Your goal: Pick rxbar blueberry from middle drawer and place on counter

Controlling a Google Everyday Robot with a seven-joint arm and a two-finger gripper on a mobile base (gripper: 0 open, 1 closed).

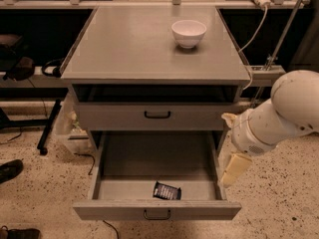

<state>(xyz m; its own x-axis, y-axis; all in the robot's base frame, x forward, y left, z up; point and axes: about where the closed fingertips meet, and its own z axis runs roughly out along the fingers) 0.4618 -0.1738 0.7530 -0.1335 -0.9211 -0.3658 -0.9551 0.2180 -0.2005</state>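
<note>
The rxbar blueberry (166, 191), a small dark wrapper with pale lettering, lies flat on the floor of the open middle drawer (144, 158), near its front wall and slightly right of centre. The counter (139, 44) is the grey top of the cabinet above. My gripper (235, 169) hangs from the white arm (279, 114) just outside the drawer's right wall, to the right of the bar and above its level, pointing down. It is not touching the bar.
A white bowl (189, 33) stands at the back right of the counter. A shut drawer front with a black handle (157, 115) sits above the open drawer. Speckled floor surrounds the cabinet; shoes (10, 169) and cables lie at the left.
</note>
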